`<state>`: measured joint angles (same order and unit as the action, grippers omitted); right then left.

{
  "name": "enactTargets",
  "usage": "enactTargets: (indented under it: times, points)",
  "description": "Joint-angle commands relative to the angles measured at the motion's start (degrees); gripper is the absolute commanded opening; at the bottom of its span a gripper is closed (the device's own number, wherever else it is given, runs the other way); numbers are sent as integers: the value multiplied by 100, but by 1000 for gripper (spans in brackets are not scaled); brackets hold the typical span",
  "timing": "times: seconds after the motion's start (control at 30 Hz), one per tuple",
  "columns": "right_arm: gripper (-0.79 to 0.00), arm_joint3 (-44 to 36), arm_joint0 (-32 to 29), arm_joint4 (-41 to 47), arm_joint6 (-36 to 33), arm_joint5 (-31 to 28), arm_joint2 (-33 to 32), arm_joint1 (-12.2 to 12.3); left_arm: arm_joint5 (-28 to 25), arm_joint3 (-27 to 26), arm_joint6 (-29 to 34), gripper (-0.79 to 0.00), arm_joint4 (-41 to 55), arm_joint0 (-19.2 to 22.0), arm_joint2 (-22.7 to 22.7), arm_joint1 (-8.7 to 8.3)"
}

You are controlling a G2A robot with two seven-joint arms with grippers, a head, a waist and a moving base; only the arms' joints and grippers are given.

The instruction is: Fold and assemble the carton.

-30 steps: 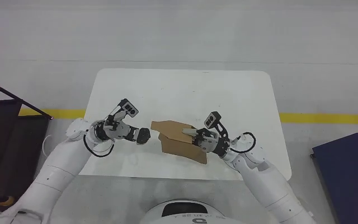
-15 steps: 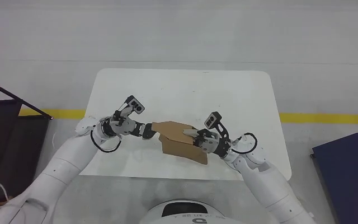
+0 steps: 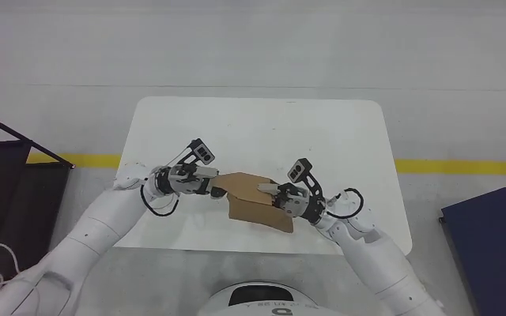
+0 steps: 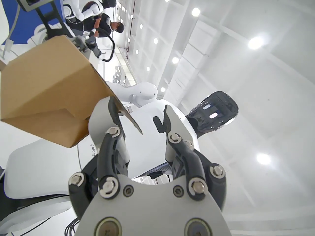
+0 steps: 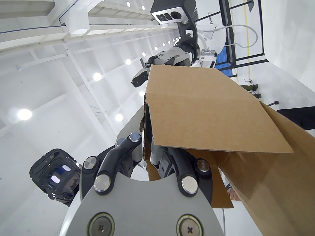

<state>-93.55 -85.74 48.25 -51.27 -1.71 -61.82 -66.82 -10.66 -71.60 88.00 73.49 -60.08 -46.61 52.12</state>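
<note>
The carton (image 3: 253,199) sits over the near middle of the worktop (image 3: 316,134), between the two arms. It is a brown corrugated box, partly opened out, with panels standing at angles and at least one loose flap (image 4: 128,116). I cannot tell whether its lower edge rests on the worktop or hangs just above it. The right gripper (image 3: 275,196) is at the carton's right side, its jaws clenched on a cardboard wall, and the right wrist view shows the board's edge running down between them. The left gripper (image 3: 215,187) is at the carton's left end with its jaws released. In the left wrist view they stand apart, with the corner of the flap lying in the gap close to one jaw, touched perhaps but not pinched. By my judgement the carton will handle as a light thing, stiff across each panel but ready to hinge along its scored creases (and to crease where it is not scored, if pinched too near a corner). The bare board looks dry and matt, so slipping seems a small worry. Crushing the fluted edge or tearing a flap at its root seems the greater one. The best hold, I think, is flat on a panel or well in from a flap's free edge, with the other side braced.
</note>
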Motion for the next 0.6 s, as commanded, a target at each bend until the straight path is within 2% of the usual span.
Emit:
enactTargets:
  times: [0.0,0.4,0.57]
  points:
    - [-785,-4,-7,9,-7,13,-10,2,-12,15,0,-422,-45,45,100,6]
    - [-785,-13,-11,-2,-33,59,-24,2,-84,106,0,-434,-122,281,577,-14]
    - [-785,-12,-20,40,-18,52,-46,0,-216,94,0,-416,-514,395,809,-85]
